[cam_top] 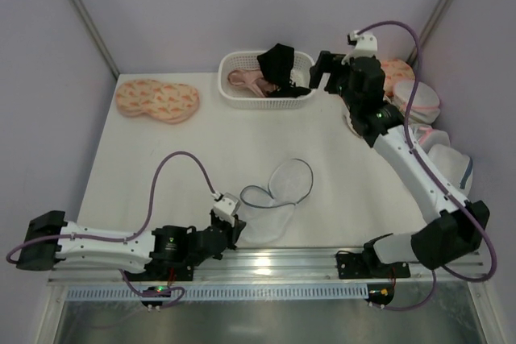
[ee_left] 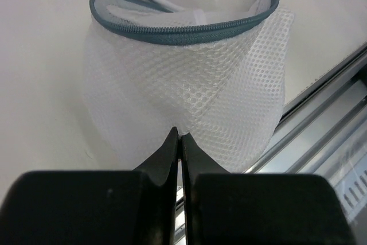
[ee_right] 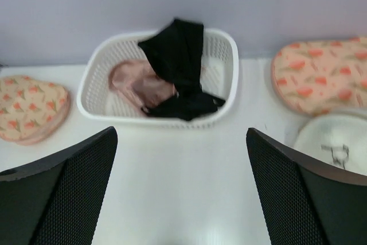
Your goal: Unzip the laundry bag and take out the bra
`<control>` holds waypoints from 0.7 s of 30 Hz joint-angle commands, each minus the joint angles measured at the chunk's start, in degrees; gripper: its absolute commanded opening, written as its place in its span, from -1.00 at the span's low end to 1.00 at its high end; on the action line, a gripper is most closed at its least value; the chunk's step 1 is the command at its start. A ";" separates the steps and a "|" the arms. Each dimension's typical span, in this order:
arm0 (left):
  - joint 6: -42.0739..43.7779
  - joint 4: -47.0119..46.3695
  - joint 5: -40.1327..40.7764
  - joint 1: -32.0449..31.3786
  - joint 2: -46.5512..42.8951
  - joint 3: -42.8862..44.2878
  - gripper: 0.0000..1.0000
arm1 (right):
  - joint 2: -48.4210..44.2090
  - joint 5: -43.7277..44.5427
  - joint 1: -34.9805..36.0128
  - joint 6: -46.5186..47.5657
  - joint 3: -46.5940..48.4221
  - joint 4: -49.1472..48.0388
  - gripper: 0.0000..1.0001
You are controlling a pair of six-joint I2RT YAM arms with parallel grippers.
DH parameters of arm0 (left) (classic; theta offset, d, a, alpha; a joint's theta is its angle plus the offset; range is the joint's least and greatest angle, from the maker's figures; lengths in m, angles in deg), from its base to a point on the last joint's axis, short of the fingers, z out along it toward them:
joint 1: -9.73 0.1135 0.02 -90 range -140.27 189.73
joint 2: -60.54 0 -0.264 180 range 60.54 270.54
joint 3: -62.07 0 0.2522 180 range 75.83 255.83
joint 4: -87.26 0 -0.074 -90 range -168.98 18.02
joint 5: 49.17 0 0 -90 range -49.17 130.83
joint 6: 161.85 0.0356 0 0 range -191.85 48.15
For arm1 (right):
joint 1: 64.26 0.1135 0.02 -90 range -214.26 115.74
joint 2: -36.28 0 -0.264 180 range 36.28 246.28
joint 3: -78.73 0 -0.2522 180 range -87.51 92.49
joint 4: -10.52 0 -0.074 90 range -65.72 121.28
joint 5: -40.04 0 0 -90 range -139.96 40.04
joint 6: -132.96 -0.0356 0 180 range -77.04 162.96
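Note:
The laundry bag (cam_top: 274, 195) lies open in the near middle of the table, its grey-blue zip (ee_left: 189, 30) parted and nothing showing inside. My left gripper (cam_top: 234, 221) is shut on the bag's white mesh at its near edge; the left wrist view shows the closed tips (ee_left: 179, 136) pinching the mesh (ee_left: 183, 84). The black bra (cam_top: 280, 70) lies in the white basket (cam_top: 234, 96) at the back, draped over its far rim, also in the right wrist view (ee_right: 178, 55). My right gripper (cam_top: 318, 76) is open and empty just right of the basket (ee_right: 229, 55), jaws wide apart (ee_right: 180, 187).
A pale pink bra (ee_right: 135, 81) lies in the basket beside the black one. Orange patterned pads lie at the back left (cam_top: 157, 100) and back right (ee_right: 318, 76). White mesh bags (cam_top: 431, 130) pile up along the right edge. A metal rail (cam_top: 282, 263) runs along the near edge.

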State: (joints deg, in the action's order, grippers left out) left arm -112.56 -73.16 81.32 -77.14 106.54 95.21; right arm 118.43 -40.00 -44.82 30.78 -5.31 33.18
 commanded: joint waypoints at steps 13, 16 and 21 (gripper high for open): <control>7.39 -27.26 4.77 1.00 17.90 -1.09 -1.00 | -30.29 13.78 20.90 -22.26 -44.04 13.33 0.80; 7.66 -26.40 4.77 1.09 17.11 -1.18 -1.00 | -30.74 14.48 20.90 -24.63 -48.26 12.80 0.80; 7.31 -25.25 4.60 1.09 14.04 -2.59 -1.00 | -27.49 15.09 20.81 -26.66 -52.48 7.19 0.81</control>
State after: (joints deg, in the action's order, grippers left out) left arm -105.63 -95.04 83.24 -76.35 122.98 93.09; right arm 89.67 -27.35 -24.19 7.96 -56.44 45.88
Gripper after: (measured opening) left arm 0.004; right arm 0.904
